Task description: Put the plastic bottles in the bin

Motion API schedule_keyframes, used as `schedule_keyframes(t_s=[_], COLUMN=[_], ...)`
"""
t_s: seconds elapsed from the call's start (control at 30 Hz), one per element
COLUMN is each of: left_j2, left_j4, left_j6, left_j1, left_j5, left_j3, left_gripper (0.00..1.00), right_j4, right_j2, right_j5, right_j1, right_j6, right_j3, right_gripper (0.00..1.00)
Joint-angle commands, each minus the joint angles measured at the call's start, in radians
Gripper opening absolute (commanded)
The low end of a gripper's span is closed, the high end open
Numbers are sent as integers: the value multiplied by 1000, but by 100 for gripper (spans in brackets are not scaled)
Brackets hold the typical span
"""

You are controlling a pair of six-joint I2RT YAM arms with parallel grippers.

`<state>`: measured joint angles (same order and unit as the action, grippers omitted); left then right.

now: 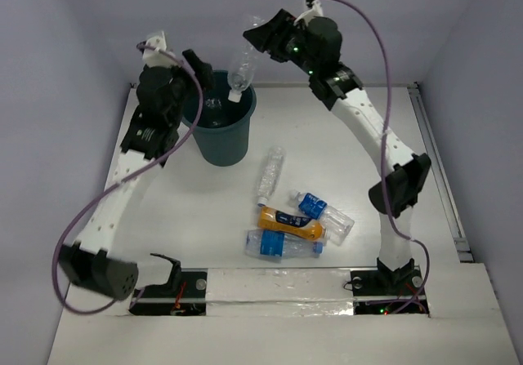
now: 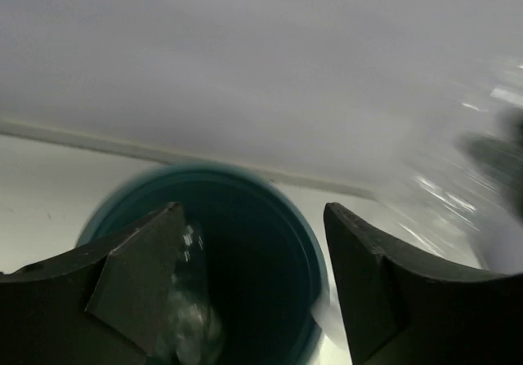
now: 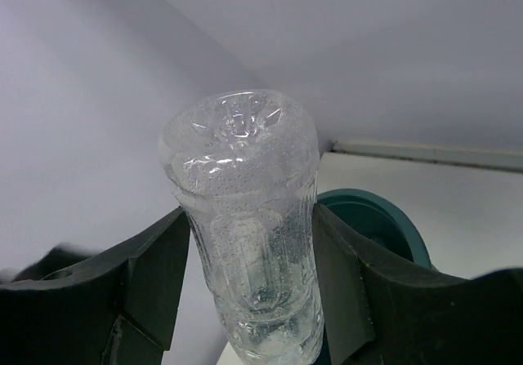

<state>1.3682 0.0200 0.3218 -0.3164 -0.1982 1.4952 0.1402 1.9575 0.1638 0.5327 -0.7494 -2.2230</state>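
The dark teal bin [image 1: 222,143] stands at the back left of the table. My right gripper [image 1: 260,40] is shut on a clear unlabelled plastic bottle [image 1: 241,69], held cap down above the bin's right rim. In the right wrist view both fingers press the bottle [image 3: 245,218], with the bin [image 3: 384,218] below. My left gripper [image 1: 198,69] hangs open over the bin's left rim with nothing between its fingers. Another clear bottle [image 2: 192,324] lies inside the bin [image 2: 315,259]. On the table lie a clear bottle [image 1: 270,175], two blue-labelled ones [image 1: 315,206] [image 1: 278,244] and an orange one [image 1: 290,222].
The loose bottles lie in a cluster in front of and to the right of the bin, between the two arm bases. White walls close in the table at the back and both sides. A rail [image 1: 437,161] runs along the right edge.
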Motion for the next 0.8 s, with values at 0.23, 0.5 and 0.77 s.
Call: schedule_keyframes(t_s=[0.23, 0.5, 0.77], left_j2=[-402, -224, 96], left_j4=[190, 198, 202], left_j6=[189, 211, 166], left_j1=[-191, -433, -538], left_j5=[142, 0, -104], left_j3=[-476, -478, -311], left_gripper=[48, 63, 79], right_j4=[9, 21, 70], right_j2=[146, -156, -806], right_j5=[-63, -109, -216], right_j1=[95, 95, 49], right_j6=[27, 197, 292], right_j3=[-149, 152, 960], right_gripper=[83, 95, 4])
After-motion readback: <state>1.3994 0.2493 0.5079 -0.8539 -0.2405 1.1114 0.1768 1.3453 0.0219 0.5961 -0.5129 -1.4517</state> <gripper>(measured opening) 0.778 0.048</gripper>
